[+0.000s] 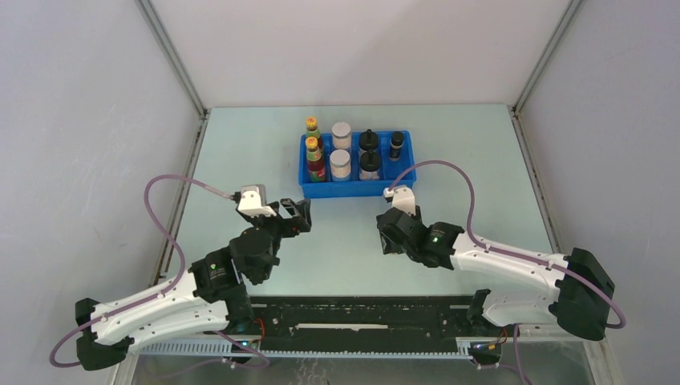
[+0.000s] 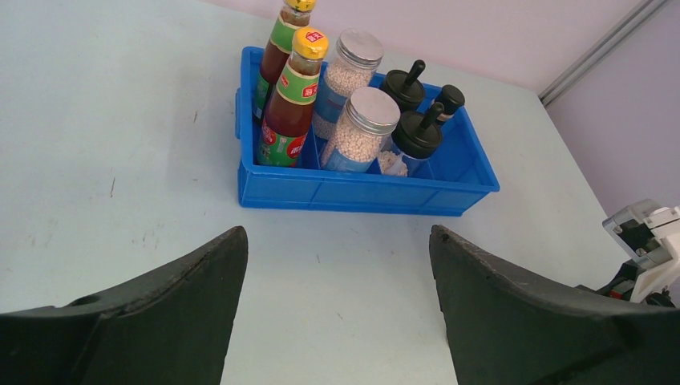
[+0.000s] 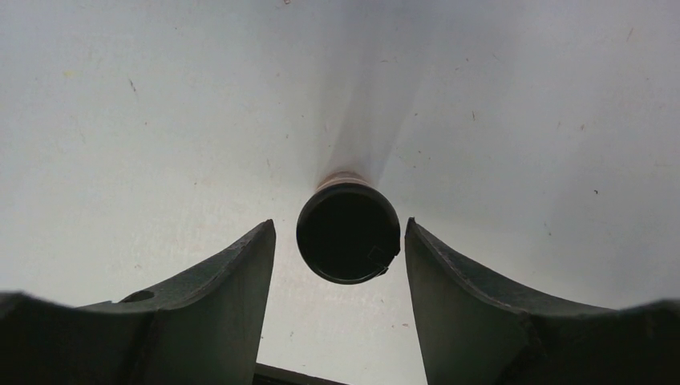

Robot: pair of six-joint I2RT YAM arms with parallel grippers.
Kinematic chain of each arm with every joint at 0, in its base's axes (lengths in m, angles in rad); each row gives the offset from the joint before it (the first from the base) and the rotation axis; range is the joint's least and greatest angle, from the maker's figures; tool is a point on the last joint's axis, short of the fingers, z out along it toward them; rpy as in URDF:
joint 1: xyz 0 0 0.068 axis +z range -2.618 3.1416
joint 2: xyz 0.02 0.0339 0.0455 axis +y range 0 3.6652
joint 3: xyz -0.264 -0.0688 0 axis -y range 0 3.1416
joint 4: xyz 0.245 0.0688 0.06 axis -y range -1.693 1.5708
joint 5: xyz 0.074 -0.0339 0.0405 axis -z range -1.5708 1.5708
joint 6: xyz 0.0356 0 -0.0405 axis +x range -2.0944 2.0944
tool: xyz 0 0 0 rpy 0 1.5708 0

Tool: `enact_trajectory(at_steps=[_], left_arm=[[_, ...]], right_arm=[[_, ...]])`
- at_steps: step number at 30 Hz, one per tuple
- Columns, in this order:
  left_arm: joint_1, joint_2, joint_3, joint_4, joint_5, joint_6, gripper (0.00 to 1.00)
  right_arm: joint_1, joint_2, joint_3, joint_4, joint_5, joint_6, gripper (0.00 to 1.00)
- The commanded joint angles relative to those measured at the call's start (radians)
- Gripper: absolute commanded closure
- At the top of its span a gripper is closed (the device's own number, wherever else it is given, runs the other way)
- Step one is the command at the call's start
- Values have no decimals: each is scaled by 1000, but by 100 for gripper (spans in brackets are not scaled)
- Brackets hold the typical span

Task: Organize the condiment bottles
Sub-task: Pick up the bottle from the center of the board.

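Plainly, the left gripper (image 2: 337,231) is not the one placed to act. Its jaws stand wide with nothing between them, over bare table (image 2: 120,160) on the near side of the blue tray (image 2: 353,196) and facing it. In the tray, from left to right, stand the two red-labelled bottles (image 1: 315,156), the two silver-lidded jars (image 1: 341,163) and the two black-lidded jars (image 1: 370,163). One dark vial (image 1: 396,144) stands in the far right compartment, and the near right compartment in front of it shows only blue floor. Further right, on the near side of the tray, the right gripper (image 3: 339,224) hangs tilted over the loose vial (image 3: 348,233). This vial stands upright on the table, its long axis pointing up at the wrist camera, so only its round dark cap shows. It sits between the two fingers (image 3: 232,289), nearer one than the other, with a sliver of table visible on each side. The jaws are therefore partly open around it and grip nothing. The overhead view hides the vial under the gripper. The coming move looks like a squeeze across the cap and a lift. The tray's near wall and the tall knobs of the black-lidded jars are the things to clear on the way in.
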Motion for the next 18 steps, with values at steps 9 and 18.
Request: enact_trajectory(at_steps=[9,18], left_arm=[[-9,3,-14,3,-13,-20,12],[-10,1,-15,0,-13,-23,12]], right_arm=[[-15,-2,-13,44,-10,8,49],[-17,-21,-13,36,-9,11,91]])
